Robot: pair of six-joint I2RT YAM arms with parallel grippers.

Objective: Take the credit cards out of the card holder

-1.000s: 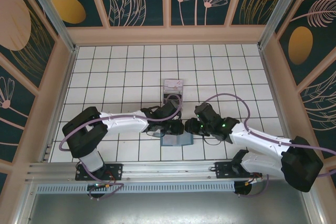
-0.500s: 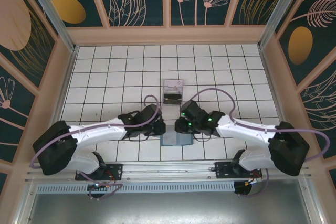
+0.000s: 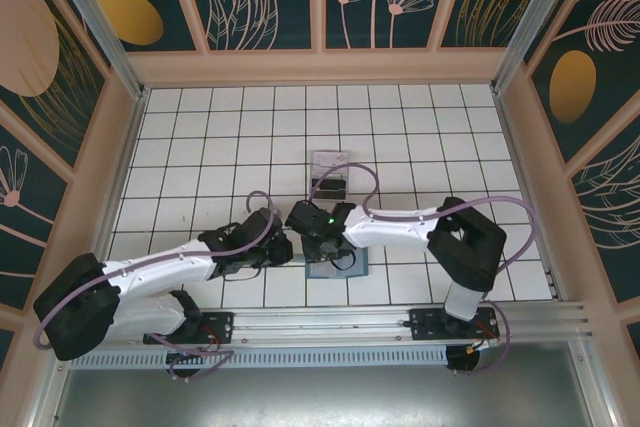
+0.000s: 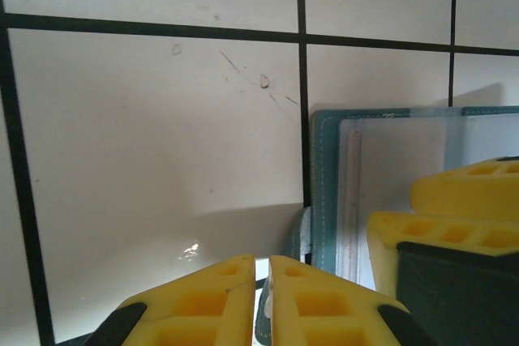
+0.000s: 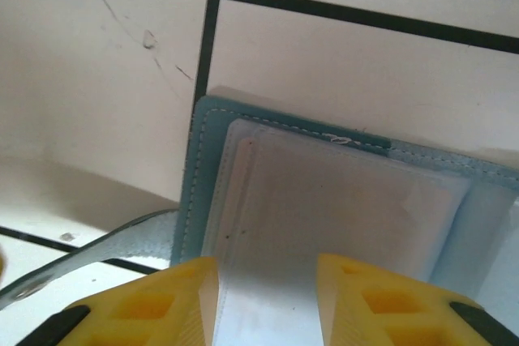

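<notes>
The card holder point(image 3: 340, 267), a flat teal wallet, lies on the white tiled table near the front edge. Its clear pocket panel point(image 5: 340, 200) faces up, and a pale card point(image 4: 397, 160) shows through it. My left gripper point(image 3: 289, 248) sits at the wallet's left edge. In the left wrist view the left gripper point(image 4: 262, 281) is shut on the wallet's grey tab point(image 4: 302, 232). My right gripper point(image 3: 322, 244) hovers over the wallet from the right. In the right wrist view the right gripper point(image 5: 266, 285) stands open, its fingers astride the clear pocket and holding nothing.
A clear plastic tray point(image 3: 330, 159) stands one tile behind the wallet with a dark flat piece point(image 3: 328, 187) in it. The right arm's elbow point(image 3: 465, 237) rises to the right. Wooden walls ring the table, and a metal rail runs along its front.
The right arm has swung left, bringing its gripper from the wallet's right side to above it, with its jaws wider. The left arm has stretched out, still at the wallet's left edge.
</notes>
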